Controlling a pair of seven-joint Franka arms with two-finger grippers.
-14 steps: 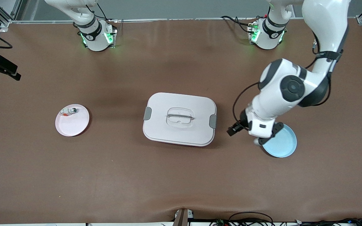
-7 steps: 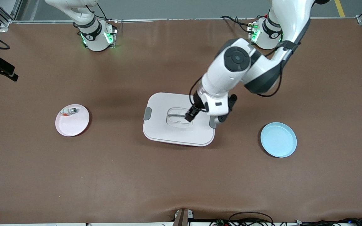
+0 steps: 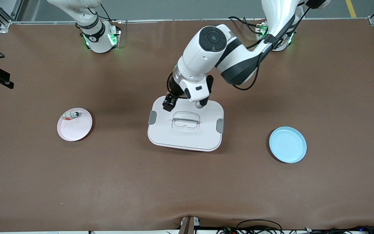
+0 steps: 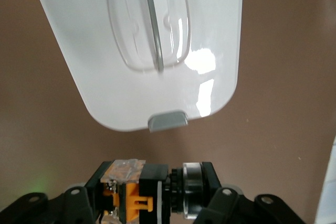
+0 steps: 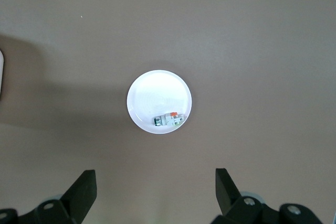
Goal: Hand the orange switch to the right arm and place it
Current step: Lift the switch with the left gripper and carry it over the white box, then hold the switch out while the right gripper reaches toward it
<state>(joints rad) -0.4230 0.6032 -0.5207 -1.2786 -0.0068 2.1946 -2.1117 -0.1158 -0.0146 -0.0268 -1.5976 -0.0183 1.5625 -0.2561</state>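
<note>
One white lidded box sits in the middle of the brown table and serves as the landmark; its lid carries one clear recessed handle and two grey side latches, one at each short end. There are two plates: one pale pink plate well apart from the box toward the right arm's end of the table, and one light blue plate well apart from the box toward the left arm's end, a little nearer to the front camera than the box's middle. One small silver-and-white part with a red bit lies in the pink plate, against the rim on the side away from the front camera. The left gripper hangs over the box's corner toward the right arm's end, its jaws clamped on the one orange switch, which lies crosswise between the fingers, black body and orange band showing, with a metal ring at one end. The right gripper is high over the pink plate, far from the box, jaws wide apart and holding nothing; the right arm waits there. The blue plate holds nothing. No brand, label or writing can be read on any of these things.
</note>
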